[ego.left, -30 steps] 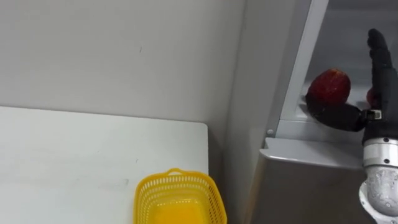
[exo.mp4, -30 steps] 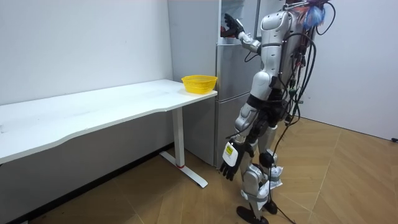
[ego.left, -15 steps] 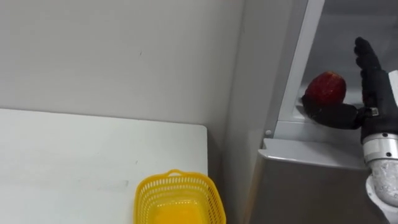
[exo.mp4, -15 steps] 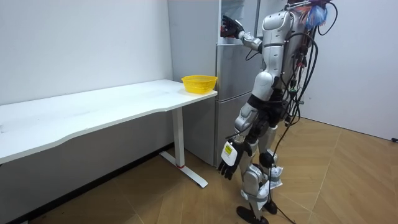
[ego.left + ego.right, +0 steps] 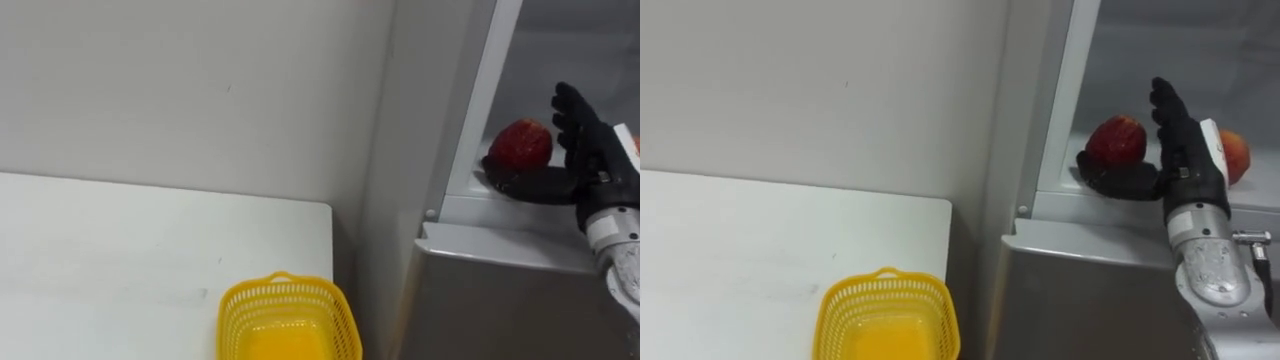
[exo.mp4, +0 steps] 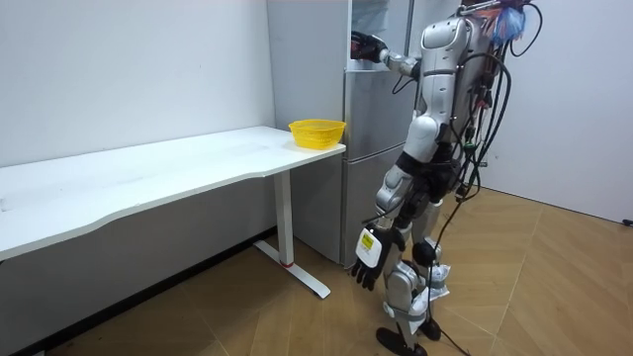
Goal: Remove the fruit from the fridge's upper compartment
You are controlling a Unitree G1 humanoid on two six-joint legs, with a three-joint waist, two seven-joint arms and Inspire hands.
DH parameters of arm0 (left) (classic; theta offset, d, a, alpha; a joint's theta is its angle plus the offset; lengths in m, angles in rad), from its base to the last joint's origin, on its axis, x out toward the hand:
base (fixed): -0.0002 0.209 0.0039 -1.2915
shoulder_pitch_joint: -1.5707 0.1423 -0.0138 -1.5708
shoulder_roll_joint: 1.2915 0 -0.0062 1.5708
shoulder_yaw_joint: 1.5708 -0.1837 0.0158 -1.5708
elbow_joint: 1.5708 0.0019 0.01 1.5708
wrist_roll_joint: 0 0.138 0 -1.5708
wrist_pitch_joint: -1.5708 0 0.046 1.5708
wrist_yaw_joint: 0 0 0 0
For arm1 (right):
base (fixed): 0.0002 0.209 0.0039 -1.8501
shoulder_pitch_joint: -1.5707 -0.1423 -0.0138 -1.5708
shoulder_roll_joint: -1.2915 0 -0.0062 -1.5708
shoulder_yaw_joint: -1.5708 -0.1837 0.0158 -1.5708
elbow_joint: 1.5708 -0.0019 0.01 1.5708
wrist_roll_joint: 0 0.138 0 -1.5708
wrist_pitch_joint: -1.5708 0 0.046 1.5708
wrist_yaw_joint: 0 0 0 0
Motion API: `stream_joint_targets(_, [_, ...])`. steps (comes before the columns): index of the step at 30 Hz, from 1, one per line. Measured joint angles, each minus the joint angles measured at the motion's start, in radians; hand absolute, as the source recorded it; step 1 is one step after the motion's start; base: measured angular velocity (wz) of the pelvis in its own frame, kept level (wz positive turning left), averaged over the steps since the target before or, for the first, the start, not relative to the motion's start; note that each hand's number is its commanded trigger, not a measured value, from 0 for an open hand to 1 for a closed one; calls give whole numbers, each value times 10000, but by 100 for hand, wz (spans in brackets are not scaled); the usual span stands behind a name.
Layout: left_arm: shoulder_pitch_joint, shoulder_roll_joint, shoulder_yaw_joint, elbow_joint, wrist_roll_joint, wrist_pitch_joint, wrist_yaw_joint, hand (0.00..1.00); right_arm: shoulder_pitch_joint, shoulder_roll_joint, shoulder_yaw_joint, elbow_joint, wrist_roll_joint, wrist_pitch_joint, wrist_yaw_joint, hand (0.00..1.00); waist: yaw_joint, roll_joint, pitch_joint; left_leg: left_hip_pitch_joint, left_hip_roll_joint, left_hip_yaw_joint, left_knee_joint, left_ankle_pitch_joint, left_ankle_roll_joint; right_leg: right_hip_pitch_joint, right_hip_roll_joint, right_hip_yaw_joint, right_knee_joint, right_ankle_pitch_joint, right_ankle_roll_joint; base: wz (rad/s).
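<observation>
The robot's right hand point(image 5: 1180, 140) stood open inside the upper fridge point(image 5: 1110, 212), fingers straight, thumb low before the red apple point(image 5: 1116, 141) just left of it. The left hand point(image 6: 367, 259) hung loose. The apple looked firm, smooth and light; I'd cup its round sides.

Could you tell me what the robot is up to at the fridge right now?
The robot stands at the fridge, its right hand reaching into the open upper compartment. The hand is open, fingers straight beside a red apple on the shelf, thumb along its base, not yet gripping. Another orange-red fruit lies further right. The left hand hangs by its side, and a yellow basket sits on the white table.
</observation>
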Motion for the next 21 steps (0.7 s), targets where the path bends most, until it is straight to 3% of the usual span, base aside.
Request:
stream_joint_targets(4, [-24, 41, -30, -39, -12, 20, -40, 0, -323, -217, 123, 474, 288, 60, 382, 0, -33, -40, 6, 15, 1, 23, 3, 2, 2, 12, -1, 2, 6, -2, -2, 0])
stream_joint_targets(5, [-26, 50, -30, -40, -12, 20, -44, 0, -370, -240, 144, 555, 330, 57, 420, 20, -34, -46, 9, 18, 1, 29, 3, 3, 3, 15, -1, 3, 6, -2, -2, 0])
stream_joint_targets(6, [-29, 74, -32, -40, -11, 20, -58, 0, -429, -264, 157, 651, 412, 60, 460, 57, -33, -67, 16, 21, 2, 38, 3, 3, 3, 18, -1, 3, 6, -2, -3, 0])
stream_joint_targets(9, [-23, 159, -30, -40, -6, 23, -97, 0, -429, -347, 141, 721, 502, 59, 614, 100, -27, -149, 61, 15, 6, 46, 7, 6, 3, 18, 0, 8, -14, -1, -4, 0])
stream_joint_targets(21, [9, 279, -28, -78, -12, 29, -153, 0, -724, -388, 97, 1057, 496, 67, 730, 100, -17, -197, 51, -8, 10, 48, 3, 6, 2, 7, 2, -27, -24, -1, -3, 0])
